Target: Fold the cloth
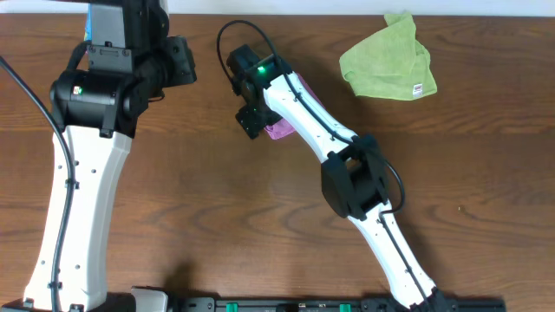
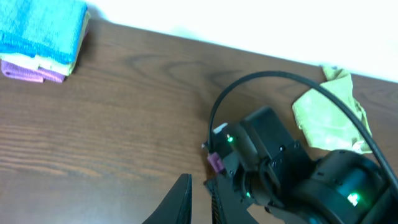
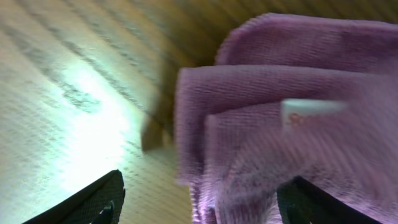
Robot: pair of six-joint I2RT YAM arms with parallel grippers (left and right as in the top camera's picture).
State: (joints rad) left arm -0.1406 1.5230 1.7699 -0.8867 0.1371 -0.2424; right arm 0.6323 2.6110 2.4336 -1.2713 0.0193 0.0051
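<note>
A robotics lab is showing here: a white left arm (image 1: 74,199) and right arm (image 1: 395,251) are reaching over a wooden table (image 1: 217,199).

The cloth (image 3: 280,124) is lilac, its tag (image 3: 311,113) white, the other cloth (image 1: 388,56) lime-green, the table (image 1: 217,191) brown wood-grain.

Left arm (image 1: 78,191) and right arm (image 1: 395,251) are both rocking white shells, chunky black joints, a black cable (image 2: 267,73) looping, green LED (image 1: 259,70) glowing.

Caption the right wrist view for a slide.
Right gripper open over the folded purple cloth, its white tag showing, on the wooden table.
</note>
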